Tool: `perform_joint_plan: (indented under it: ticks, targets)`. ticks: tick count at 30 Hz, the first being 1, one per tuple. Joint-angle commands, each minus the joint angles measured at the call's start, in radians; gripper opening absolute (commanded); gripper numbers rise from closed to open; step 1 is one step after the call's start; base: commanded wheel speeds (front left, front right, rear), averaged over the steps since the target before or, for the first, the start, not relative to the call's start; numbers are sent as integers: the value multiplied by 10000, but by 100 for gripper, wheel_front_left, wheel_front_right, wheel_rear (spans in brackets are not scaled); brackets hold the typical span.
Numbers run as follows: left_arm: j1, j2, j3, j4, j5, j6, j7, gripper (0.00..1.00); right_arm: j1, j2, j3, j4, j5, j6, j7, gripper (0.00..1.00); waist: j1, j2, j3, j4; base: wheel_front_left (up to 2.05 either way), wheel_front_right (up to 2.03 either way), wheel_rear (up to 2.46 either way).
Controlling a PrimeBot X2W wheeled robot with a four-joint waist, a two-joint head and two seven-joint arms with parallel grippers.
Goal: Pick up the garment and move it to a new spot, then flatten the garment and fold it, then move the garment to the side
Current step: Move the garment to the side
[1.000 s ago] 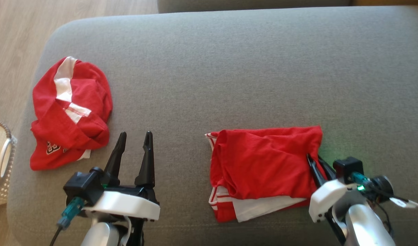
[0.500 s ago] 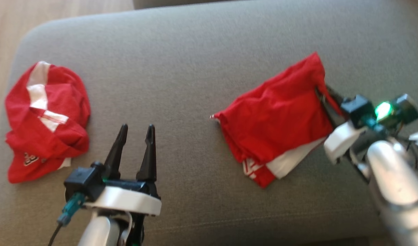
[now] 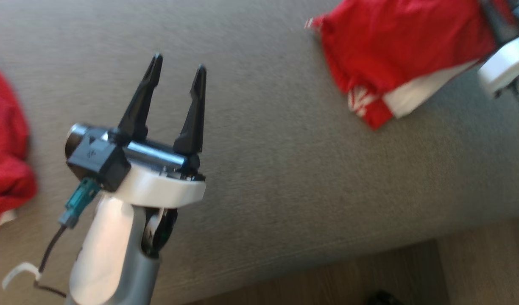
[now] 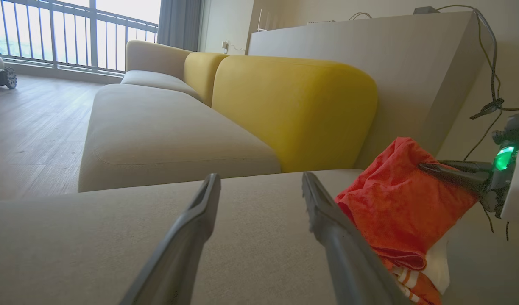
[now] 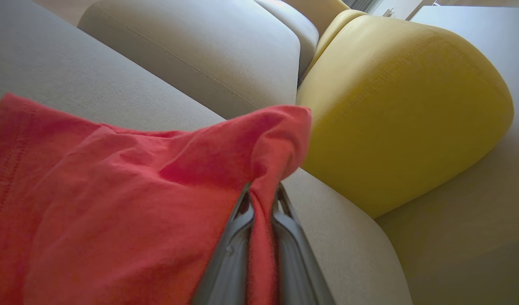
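Observation:
The garment [image 3: 403, 42], a folded red T-shirt with a white sleeve and striped trim showing underneath, is at the top right of the head view. My right gripper [image 5: 261, 199] is shut on its red edge, with fabric pinched between the fingers. In the left wrist view the pinched edge of the garment [image 4: 403, 203] is raised by the right gripper [image 4: 437, 167], and the lower part rests on the cushion. My left gripper [image 3: 177, 72] hovers open over bare cushion, left of the garment, holding nothing.
A smaller crumpled red piece [image 3: 5, 148] lies at the left edge of the grey sofa seat [image 3: 285, 148]. The seat's front edge and wooden floor [image 3: 454, 262] are at the lower right. A yellow back cushion [image 4: 293, 110] rises behind the seat.
The head camera has swung, shifting the whole picture. My right gripper has pulled the garment up and away to the right, turning it. The left gripper stays open.

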Motion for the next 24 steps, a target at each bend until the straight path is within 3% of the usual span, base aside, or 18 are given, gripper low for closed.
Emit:
perform_joint_plan:
  ticks: [1,7,14,19,24]
  targets:
    - [-451,20,229,-408,191,-111,-49,100,-320,-295,-167,-154,132,-6,-141,0,0,0,1045,-973,0,0,0]
    - [-1039,20,-92,-508,442,-289,-49,100,-1031,-272,-880,153,336,-6,-476,0,0,0,1800,-1630,0,0,0]
    - [-1225,20,-257,-640,541,-353,-49,100,-1238,73,-1857,195,-127,-6,-635,0,0,0,2129,-1806,0,0,0]
    - [-1154,20,-196,-643,554,-396,-49,100,-1132,326,-3288,97,-1259,-6,-433,0,0,0,2205,-1746,0,0,0]
    - [-1075,20,-155,-676,473,-416,-49,100,-867,736,-4039,-229,-2236,-6,-219,0,0,0,2172,-1646,0,0,0]
